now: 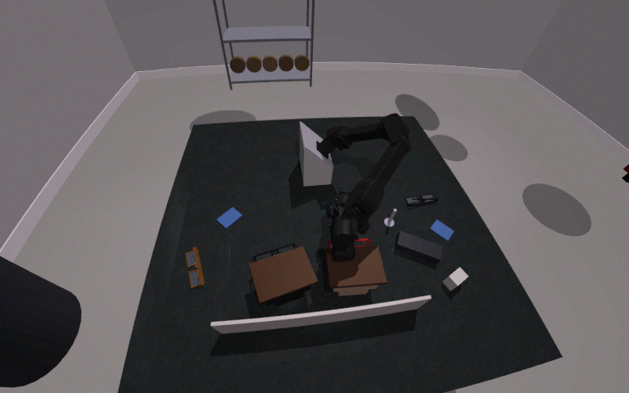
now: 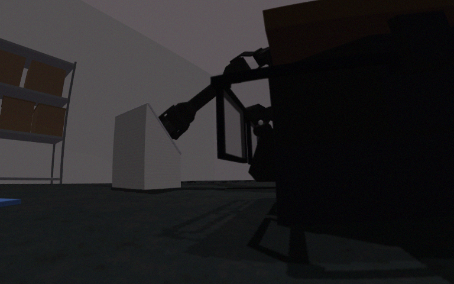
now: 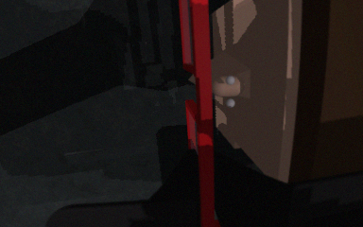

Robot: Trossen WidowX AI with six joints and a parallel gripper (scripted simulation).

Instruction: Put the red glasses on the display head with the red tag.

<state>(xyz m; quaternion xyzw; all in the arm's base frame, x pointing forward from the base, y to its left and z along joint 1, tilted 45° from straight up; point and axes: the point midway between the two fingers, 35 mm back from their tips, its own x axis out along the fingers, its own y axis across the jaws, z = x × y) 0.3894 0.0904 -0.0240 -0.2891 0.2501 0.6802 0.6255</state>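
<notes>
The red glasses [image 1: 369,241] [image 3: 204,109] are upright at the front of the right brown head [image 1: 364,273] [image 3: 271,95]. In the wrist view their front bar crosses before the nose [image 3: 220,88], and two pale nose pads show beside it; whether they touch cannot be told. The temples are hidden or out of view. My gripper [image 1: 343,252] is shut on the red glasses, above the head's front edge; its fingertips are hidden. No red tag is visible. The other head [image 1: 282,273] [image 2: 334,150], to the left, wears black glasses [image 1: 262,255] [image 2: 220,123].
A long white panel [image 1: 319,317] stands behind both heads. To the right are a dark box [image 1: 418,246], a white block [image 1: 456,277], a small white peg stand [image 1: 389,222] and black glasses [image 1: 421,199]. Orange glasses [image 1: 199,266] lie at left. The white wedge [image 1: 317,173] [image 2: 145,154] bears the arm's base.
</notes>
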